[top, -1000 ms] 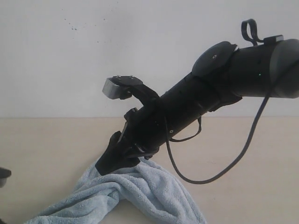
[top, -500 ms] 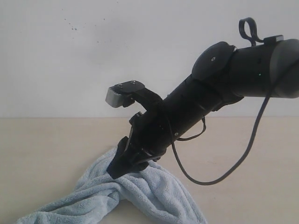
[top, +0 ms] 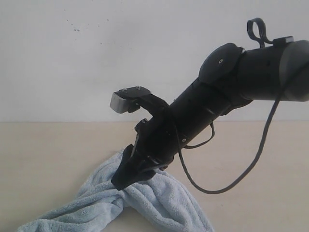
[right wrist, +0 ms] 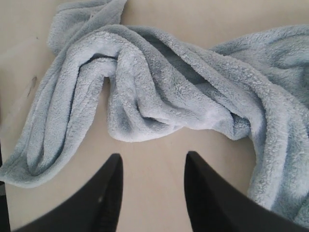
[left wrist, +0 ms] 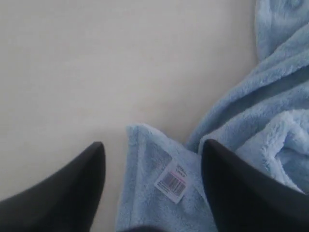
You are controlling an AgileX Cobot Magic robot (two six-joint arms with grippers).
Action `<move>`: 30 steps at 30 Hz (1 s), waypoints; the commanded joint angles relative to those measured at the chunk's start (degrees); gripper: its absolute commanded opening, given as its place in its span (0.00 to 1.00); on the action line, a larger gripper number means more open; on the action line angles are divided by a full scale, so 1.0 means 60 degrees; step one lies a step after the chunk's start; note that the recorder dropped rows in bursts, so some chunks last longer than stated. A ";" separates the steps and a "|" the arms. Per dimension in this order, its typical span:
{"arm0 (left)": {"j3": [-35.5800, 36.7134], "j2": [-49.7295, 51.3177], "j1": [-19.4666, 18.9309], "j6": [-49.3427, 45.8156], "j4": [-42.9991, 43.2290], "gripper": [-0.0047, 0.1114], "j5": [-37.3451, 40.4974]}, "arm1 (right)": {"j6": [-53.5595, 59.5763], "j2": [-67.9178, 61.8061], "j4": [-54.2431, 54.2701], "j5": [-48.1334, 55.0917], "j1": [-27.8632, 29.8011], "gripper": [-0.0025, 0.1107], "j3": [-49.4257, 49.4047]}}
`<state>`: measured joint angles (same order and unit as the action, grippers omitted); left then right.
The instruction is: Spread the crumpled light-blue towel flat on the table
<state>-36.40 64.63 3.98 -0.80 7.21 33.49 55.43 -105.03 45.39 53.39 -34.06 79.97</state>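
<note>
Exterior camera: sits low, near counter [top: 48,154] height, facing level across it to the wall [top: 96,58]; an arm [top: 207,106] stands close in front (fills the right half). Left wrist camera: looks steeply down past the left fingers [left wrist: 72,193], onto a towel [left wrist: 140,159] corner. Right wrist camera: looks down past the right fingers [right wrist: 207,193], farther off, onto the folds. All three views share towel and counter.

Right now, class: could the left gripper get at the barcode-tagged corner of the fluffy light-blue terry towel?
Probably yes: the open left gripper is well above the towel there, tag uppermost, nothing covering it.
</note>
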 commanded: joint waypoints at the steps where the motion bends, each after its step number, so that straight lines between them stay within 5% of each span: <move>1: 0.0047 0.1523 -0.0005 0.0187 -0.0138 0.56 -0.0379 | 0.0004 0.0088 0.0076 0.0124 0.0060 0.38 0.0005; 12: 0.0047 0.3684 -0.0005 0.0218 0.0002 0.55 -0.1857 | 0.0084 0.0088 0.0076 0.0139 0.0060 0.38 0.0005; 21: 0.0047 0.4131 -0.0005 0.2228 0.2217 0.54 -0.1911 | 0.0099 0.0088 0.0076 0.0083 0.0060 0.38 0.0005; 30: 0.0047 0.5075 -0.0005 0.2629 0.2450 0.54 -0.1881 | 0.0099 0.0088 0.0115 0.0067 0.0060 0.38 0.0005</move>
<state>-36.40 93.74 3.98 13.58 21.45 22.06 55.43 -105.03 45.60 53.77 -34.06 79.97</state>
